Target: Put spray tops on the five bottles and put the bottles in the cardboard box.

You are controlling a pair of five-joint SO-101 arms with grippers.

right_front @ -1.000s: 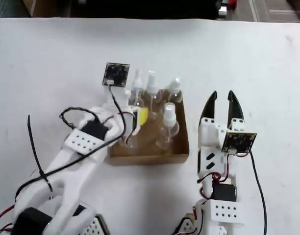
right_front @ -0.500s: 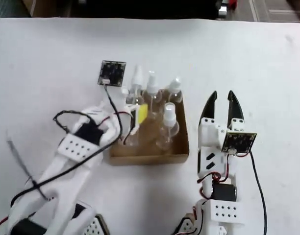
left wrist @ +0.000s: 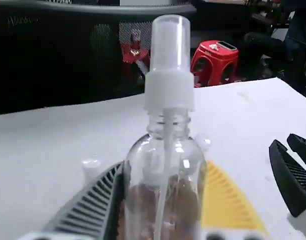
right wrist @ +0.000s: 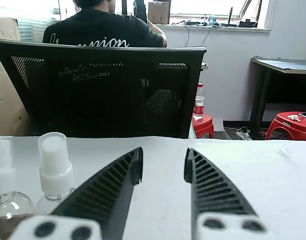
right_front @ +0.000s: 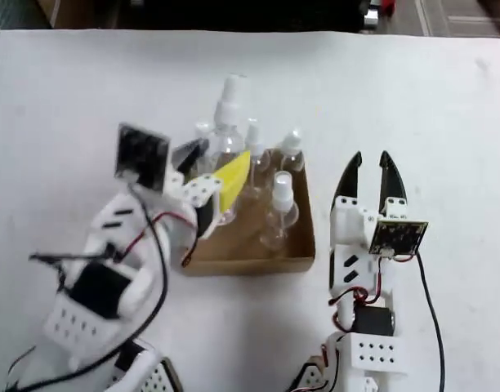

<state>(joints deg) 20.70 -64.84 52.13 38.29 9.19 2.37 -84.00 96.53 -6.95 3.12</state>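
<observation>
Your left gripper point(right_front: 211, 167) is clamped tight on a bottle point(left wrist: 164, 190). The bottle sits right between its grey finger point(left wrist: 95, 202) and its yellow finger point(left wrist: 225, 200), and it stands up straight. The white spray top point(left wrist: 168, 65) is on the bottle and sticks up well above the fingers.

The left gripper holds the bottle up in the air, over the side of the cardboard box point(right_front: 250, 263) that is farthest from your other gripper. Down below it, three other bottles point(right_front: 281, 208) stand inside the box, each with a white top on. They are between your two grippers. One more little white cap point(right_front: 203, 129) peeks out just past the grey finger. You cannot tell much about it.

Your right gripper point(right_front: 370, 159) sits low by the white table point(right_front: 446, 122), just beside the box. Its two black fingers are a little way apart and nothing is between them. The nearest bottles stand just off to its side.
</observation>
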